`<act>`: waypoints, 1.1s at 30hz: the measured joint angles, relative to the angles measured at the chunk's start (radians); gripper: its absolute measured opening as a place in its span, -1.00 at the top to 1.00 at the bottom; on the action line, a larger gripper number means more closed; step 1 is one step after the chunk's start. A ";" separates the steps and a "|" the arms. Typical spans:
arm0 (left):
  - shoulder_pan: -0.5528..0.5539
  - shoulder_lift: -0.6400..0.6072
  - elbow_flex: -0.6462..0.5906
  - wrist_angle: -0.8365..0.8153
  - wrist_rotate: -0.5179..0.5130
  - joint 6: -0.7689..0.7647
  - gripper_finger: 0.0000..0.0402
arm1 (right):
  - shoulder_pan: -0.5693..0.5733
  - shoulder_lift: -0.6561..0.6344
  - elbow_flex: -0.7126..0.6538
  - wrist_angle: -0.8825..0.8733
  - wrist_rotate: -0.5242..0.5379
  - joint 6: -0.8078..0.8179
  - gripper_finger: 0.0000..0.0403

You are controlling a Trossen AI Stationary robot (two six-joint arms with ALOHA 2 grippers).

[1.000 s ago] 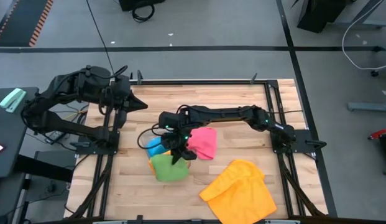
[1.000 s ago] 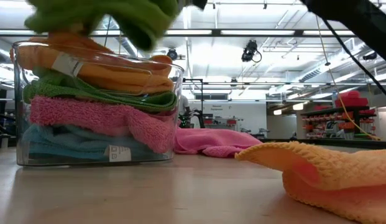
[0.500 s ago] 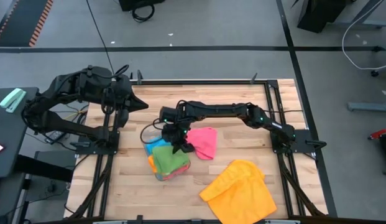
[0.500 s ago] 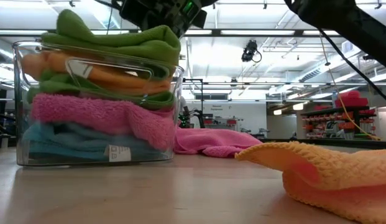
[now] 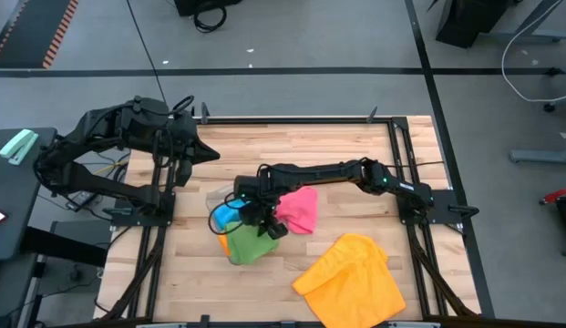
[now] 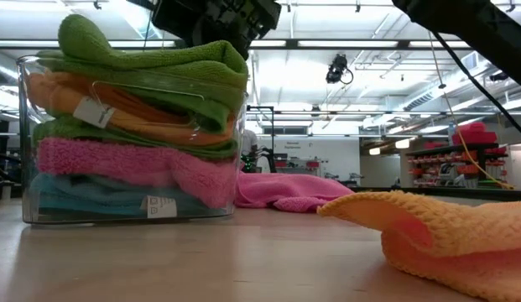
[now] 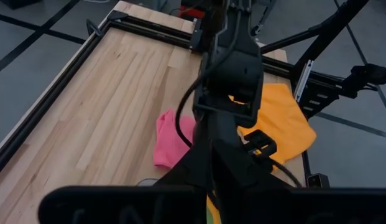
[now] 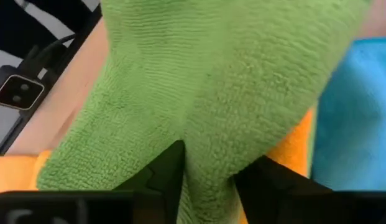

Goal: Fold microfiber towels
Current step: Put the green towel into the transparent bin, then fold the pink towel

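A clear tray (image 6: 240,159) near the table's middle holds a stack of folded microfiber towels: blue at the bottom, then pink, green and orange. A green towel (image 6: 151,59) (image 5: 251,244) lies on top of the stack, above the rim. My right gripper (image 5: 268,226) (image 8: 208,171) is over it, fingers apart. A pink towel (image 5: 299,208) lies crumpled on the table to the right of the tray. An orange towel (image 5: 351,278) lies spread near the front edge. My left gripper (image 5: 205,152) waits shut at the far left, touching nothing. My right gripper comes from above, slanting down from the table's right. Its two fingers (image 8: 163,177) stand apart on either side of a raised fold (image 8: 208,146) in the top green towel, and the cloth fills the gap between them. The towel rests on the stack in the tray.
The table's raised black frame (image 5: 392,123) runs along its edges. Bare wood lies at the far side and at the near left. In the low view the orange towel (image 6: 436,231) lies close in front, and the pink towel (image 6: 285,191) lies behind it.
My right gripper has gone down toward the tray with the green towel. The towel hung bunched above the tray a second ago. It now lies on top of the stack, spread across the tray's opening.
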 joint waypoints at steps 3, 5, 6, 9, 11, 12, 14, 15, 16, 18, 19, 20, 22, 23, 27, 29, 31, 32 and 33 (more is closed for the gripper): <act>0.000 0.003 0.000 -0.002 0.000 0.001 0.91 | -0.007 0.000 0.029 -0.023 0.001 0.037 0.22; 0.000 0.005 0.000 -0.004 0.000 0.009 0.92 | -0.009 0.000 0.050 -0.038 0.001 0.055 0.15; 0.000 0.007 0.000 -0.004 0.000 0.017 0.93 | -0.009 0.000 0.060 -0.055 0.001 0.058 0.12; 0.000 0.010 0.000 -0.007 0.000 0.027 0.92 | -0.014 -0.019 0.056 -0.066 0.008 0.061 0.06; 0.000 0.010 0.000 -0.008 0.000 0.027 0.91 | -0.018 -0.032 0.063 -0.067 0.034 0.062 0.03; 0.000 0.009 0.000 -0.009 0.000 0.027 0.90 | -0.020 -0.040 0.063 -0.075 0.047 0.064 0.02; 0.000 0.009 0.000 -0.011 0.000 0.027 0.89 | -0.029 -0.052 0.063 -0.073 0.061 0.063 0.01; 0.000 0.010 0.000 -0.011 0.000 0.027 0.89 | -0.035 -0.064 0.059 -0.084 0.077 0.064 0.01; 0.000 0.010 0.000 -0.014 0.000 0.027 0.89 | -0.041 -0.070 0.058 -0.097 0.086 0.070 0.01; 0.000 0.010 0.000 -0.017 0.000 0.027 0.90 | -0.060 -0.090 0.058 -0.109 0.103 0.087 0.01; 0.000 0.009 0.000 -0.023 0.001 0.027 0.91 | -0.071 -0.095 0.058 -0.126 0.103 0.096 0.01; 0.000 0.009 0.000 -0.026 0.000 0.027 0.92 | -0.083 -0.103 0.058 -0.138 0.112 0.113 0.01; 0.000 0.010 0.000 -0.032 0.000 0.027 0.93 | -0.109 -0.110 0.058 -0.180 0.158 0.143 0.01; 0.000 0.009 0.000 -0.037 0.001 0.027 0.94 | -0.120 -0.111 0.058 -0.202 0.191 0.153 0.01; 0.000 0.009 0.000 -0.061 0.001 0.026 0.91 | -0.161 -0.109 0.056 -0.279 0.273 0.162 0.01; 0.000 0.009 0.000 -0.067 0.001 0.026 0.89 | -0.168 -0.109 0.039 -0.245 0.273 0.128 0.01; 0.000 0.009 0.000 -0.064 0.000 0.026 0.87 | -0.173 -0.108 0.020 -0.226 0.271 0.099 0.01; 0.000 0.010 0.000 -0.065 0.001 0.026 0.87 | -0.176 -0.108 0.002 -0.204 0.261 0.088 0.01; 0.000 0.009 0.000 -0.066 0.001 0.026 0.87 | -0.181 -0.109 -0.022 -0.177 0.244 0.081 0.02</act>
